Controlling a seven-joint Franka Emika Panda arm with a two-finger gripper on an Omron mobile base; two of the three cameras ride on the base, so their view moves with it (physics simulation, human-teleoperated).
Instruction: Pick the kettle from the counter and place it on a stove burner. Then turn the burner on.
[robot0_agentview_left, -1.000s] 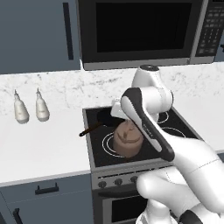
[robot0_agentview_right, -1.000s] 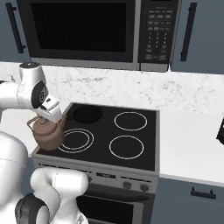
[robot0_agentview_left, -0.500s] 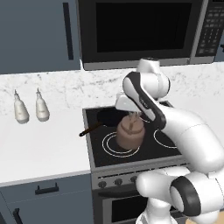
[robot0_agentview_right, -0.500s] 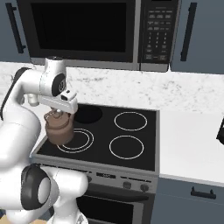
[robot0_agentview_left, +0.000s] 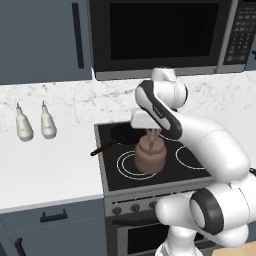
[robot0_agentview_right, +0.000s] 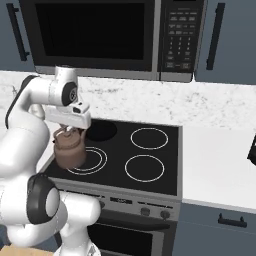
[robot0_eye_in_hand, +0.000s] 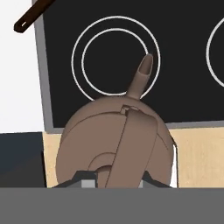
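- Two-finger gripper (robot0_agentview_left: 151, 133) was clenched on the arched loop handle of the small squat brown-copper kettle (robot0_agentview_left: 149, 156); hand pointed down.
- Kettle hung directly below gripper, upright, over front-left burner ring (robot0_agentview_right: 89, 161) of the black glass stovetop (robot0_agentview_right: 150, 170). Contact w/ glass: cannot tell.
- Hand view: kettle (robot0_eye_in_hand: 114, 144) just beyond the dark fingertips (robot0_eye_in_hand: 87, 180); handle ran up between them; short spout pointed away from gripper, over a white double ring.
- Black frying pan w/ dark wooden handle (robot0_agentview_left: 121, 135) sat on the burner behind the gripper, handle sticking out over the white marbled counter (robot0_agentview_left: 50, 165).
- Two white bottles (robot0_agentview_left: 35, 123) stood upright on that counter, well apart from gripper, to its left in left base view.
- Black microwave (robot0_agentview_right: 100, 35) was above gripper.
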